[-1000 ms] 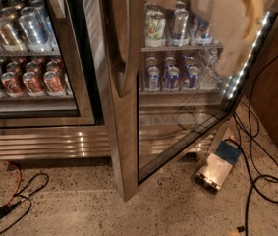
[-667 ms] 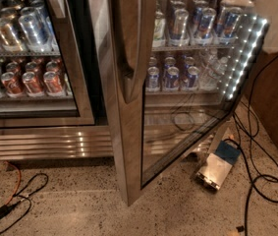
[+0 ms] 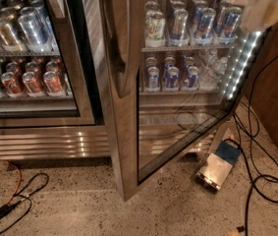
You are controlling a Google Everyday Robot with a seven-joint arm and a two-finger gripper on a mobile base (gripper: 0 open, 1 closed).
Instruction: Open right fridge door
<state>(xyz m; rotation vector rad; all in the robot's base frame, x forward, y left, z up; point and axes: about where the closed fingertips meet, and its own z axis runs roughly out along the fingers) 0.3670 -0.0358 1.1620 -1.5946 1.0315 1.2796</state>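
While the steel cooler (image 3: 45, 144) fills most of your view, the piece that matters is the right fridge door (image 3: 126, 132), and it stands well open. Its free edge is swung out toward you near the middle of the picture. Its bottom rail runs back and to the right, to the hinge side by the light strip (image 3: 239, 63). The pane is upright, so its long axis is vertical, and the handle (image 3: 124, 43) runs up the free edge the same way. The left door (image 3: 82, 82) sits flat and closed against the cooler.

Your tool (image 3: 266, 6) shows only as a pale blur at the top right corner, up near the hinge side and apart from the glass. You cannot tell whether it is released or clenched, and nothing appears to be held in it. From there the handle edge lies down and to the left, across the full width of the pane. My judgement is that the opening is largely done. Any further swing would mean pushing that free edge farther out from the cooler.

On the speckled floor (image 3: 79, 205), watch the small metal box (image 3: 217, 168) near the door's lower corner, and the black cables (image 3: 271, 181) looping beside it. Rows of cans (image 3: 178, 28) sit on shelves behind the glass.
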